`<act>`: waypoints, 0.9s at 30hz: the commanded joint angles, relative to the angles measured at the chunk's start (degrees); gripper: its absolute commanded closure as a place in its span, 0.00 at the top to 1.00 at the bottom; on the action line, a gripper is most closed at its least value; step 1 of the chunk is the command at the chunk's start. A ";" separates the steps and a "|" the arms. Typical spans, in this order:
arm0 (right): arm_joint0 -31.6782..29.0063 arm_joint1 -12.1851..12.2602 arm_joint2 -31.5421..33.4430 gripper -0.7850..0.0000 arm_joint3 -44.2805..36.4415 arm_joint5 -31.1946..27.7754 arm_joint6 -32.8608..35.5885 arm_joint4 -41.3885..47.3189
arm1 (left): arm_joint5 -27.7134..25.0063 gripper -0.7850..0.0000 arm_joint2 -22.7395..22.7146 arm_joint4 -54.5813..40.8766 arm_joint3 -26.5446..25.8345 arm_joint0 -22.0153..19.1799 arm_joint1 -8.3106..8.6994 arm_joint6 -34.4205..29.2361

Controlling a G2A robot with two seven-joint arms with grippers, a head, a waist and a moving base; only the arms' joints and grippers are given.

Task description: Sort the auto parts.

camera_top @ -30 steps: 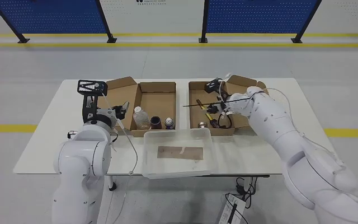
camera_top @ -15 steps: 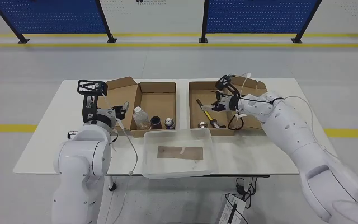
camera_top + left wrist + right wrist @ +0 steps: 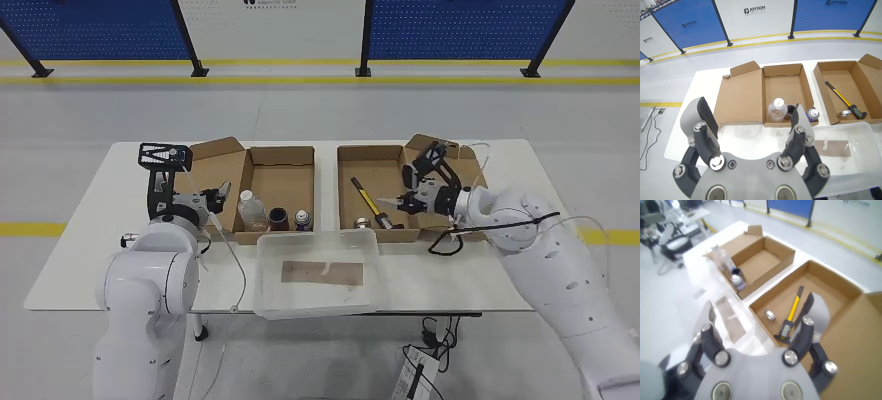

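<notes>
The right cardboard box [image 3: 352, 160] holds a yellow-and-black caliper [image 3: 368, 202] and a metal ring [image 3: 361, 223]; both also lie in the right wrist view, caliper [image 3: 794, 309] and ring [image 3: 770, 315]. My right gripper [image 3: 400, 203] hangs open and empty over that box's near right corner, just right of the caliper. The left box [image 3: 282, 156] contains a clear bottle [image 3: 251, 209], a dark can [image 3: 279, 217] and a spray can [image 3: 303, 217]. My left gripper [image 3: 749, 102] stands open and empty above the table, over that box's open flap.
A clear plastic tray [image 3: 265, 290] with a brown flat sheet [image 3: 322, 272] sits at the table's front edge, before both boxes. A black camera mount rises at the left arm's wrist. Box flaps stick up at the outer sides of both boxes.
The right gripper drew back to the right and nearer the front. The left arm has kept still.
</notes>
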 commanded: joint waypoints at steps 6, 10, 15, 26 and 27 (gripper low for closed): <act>-2.24 0.70 2.26 1.00 -3.20 0.81 3.38 1.32 | 0.00 1.00 0.00 0.00 0.00 0.00 0.00 0.00; -2.18 0.68 2.20 1.00 -3.09 0.78 3.22 1.26 | 0.00 1.00 0.00 0.00 0.00 0.00 0.00 0.00; -2.18 0.68 2.20 1.00 -3.10 0.78 3.22 1.26 | 0.00 1.00 0.00 0.00 0.00 0.00 0.00 0.00; -2.18 0.68 2.20 1.00 -3.10 0.78 3.22 1.26 | 0.00 1.00 0.00 0.00 0.00 0.00 0.00 0.00; -2.18 0.68 2.20 1.00 -3.10 0.78 3.22 1.26 | 0.00 1.00 0.00 0.00 0.00 0.00 0.00 0.00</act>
